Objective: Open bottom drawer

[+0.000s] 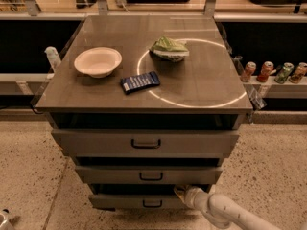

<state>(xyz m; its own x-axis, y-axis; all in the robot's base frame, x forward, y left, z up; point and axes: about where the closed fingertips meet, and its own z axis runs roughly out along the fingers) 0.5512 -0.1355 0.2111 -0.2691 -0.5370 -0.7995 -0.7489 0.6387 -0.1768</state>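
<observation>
So the bottom drawer (120, 202) sits at the lower middle of the frame, the shallowest of the three grey fronts, and it looks shut or close to it. The gripper (182, 192) comes in from the lower right on its white arm (225, 213) and is up against the top right edge of that drawer front. That puts it right of the little black handle (152, 203), not on it. Whether the gripper is spread or closed I honestly can't tell from here, it's just a pale blob against the dark gap. If I were doing this step, I'd either slide over to the handle or get a proper hook on the top lip. Then pull straight out toward the bottom of the frame, nice and level. An off-centre pull from the right corner could rack the drawer and jam it, I reckon. Also watch the middle drawer (110, 175) just above, since there isn't much gap to work in.

As for containers, the white bowl (98, 61) at the upper left of the surface (201, 87) looks empty. Near it are a blue packet (140, 82) and a crumpled green bag (169, 48). The top drawer (96, 143) and the others only show dark slots above their fronts, so no idea what's inside any of them. A row of cans (248, 71) sits on a ledge at the right.
</observation>
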